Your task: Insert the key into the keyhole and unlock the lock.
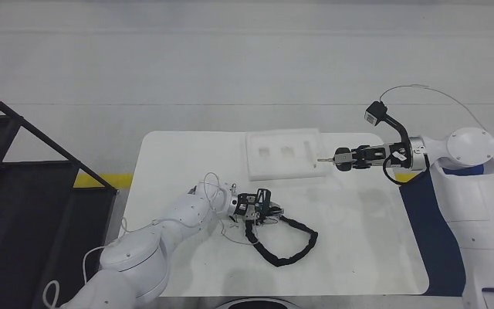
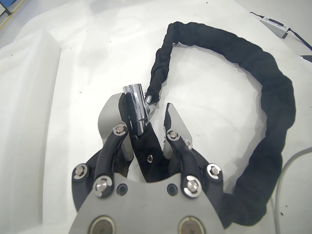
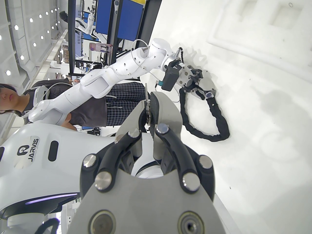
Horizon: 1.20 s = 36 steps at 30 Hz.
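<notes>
The right gripper [image 1: 336, 159] has its jaws clenched on the key [image 1: 324, 160], at the foam tray's [image 1: 282, 168] right edge. Bare worktop [image 1: 370, 232] lies nearer. The left gripper's [image 2: 145, 110] jaws are parted around the chain lock's chrome cylinder [image 2: 136, 105], mid-worktop and well apart from the key.

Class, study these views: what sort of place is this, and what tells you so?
Probably a robotics lab or demonstration hall: a white work table, another white robot standing by blue panels in the background, and rows of ceiling lights above a wide painted floor.
</notes>
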Tool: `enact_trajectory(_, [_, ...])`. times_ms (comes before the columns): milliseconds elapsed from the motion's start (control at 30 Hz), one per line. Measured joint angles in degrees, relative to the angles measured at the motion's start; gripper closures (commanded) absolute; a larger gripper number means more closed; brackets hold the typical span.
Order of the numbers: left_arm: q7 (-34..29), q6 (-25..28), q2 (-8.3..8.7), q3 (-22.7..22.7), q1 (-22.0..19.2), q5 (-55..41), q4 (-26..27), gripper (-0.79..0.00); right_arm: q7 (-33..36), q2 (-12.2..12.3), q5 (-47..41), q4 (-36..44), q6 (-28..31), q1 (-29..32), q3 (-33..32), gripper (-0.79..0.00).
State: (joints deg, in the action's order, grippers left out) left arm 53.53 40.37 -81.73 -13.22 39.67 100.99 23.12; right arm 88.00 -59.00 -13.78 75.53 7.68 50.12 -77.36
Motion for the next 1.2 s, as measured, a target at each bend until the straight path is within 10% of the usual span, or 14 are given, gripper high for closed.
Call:
enact_trajectory(567, [11.96,-1.51,1.70,0.13,-0.95,1.75,4.37,0.000,0.00,0.00,0.00,0.00,0.00,0.00,0.00,0.000])
enact_trajectory(1200, [9.96,0.41,15.08,-3.79,-2.84,-4.60,34.21,0.000,0.05,2.24,3.47,9.78,-7.43,5.14,-2.36,0.000])
